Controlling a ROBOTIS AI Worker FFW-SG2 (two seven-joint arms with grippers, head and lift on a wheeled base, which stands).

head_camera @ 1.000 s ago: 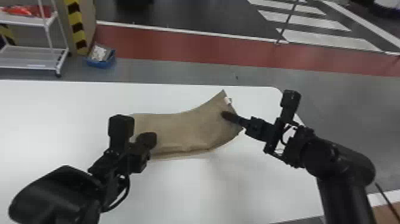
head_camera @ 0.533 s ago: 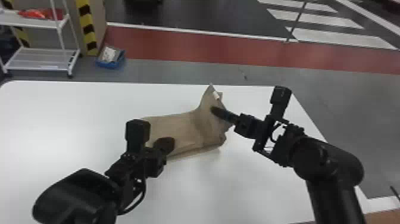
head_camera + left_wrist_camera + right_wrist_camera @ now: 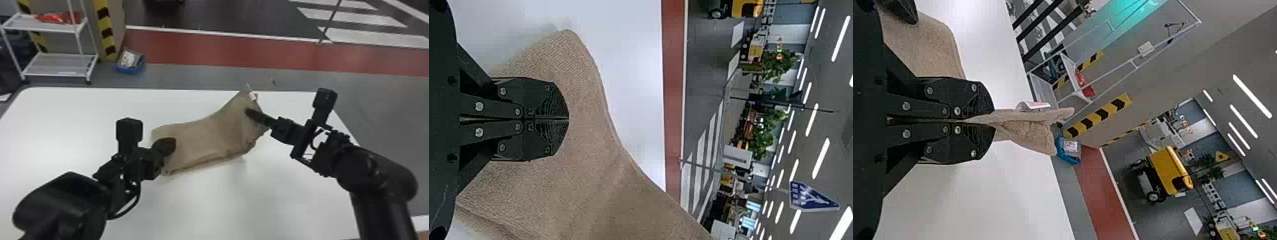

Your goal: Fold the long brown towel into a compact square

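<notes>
Towel has kept about the same shape and place; right gripper pinches it, left gripper pressed together.

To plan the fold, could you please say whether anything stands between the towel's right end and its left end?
The left tool, over the left end of the brown towel, may be in the way; nothing else visible is; the right tool pinches the right end.
</notes>
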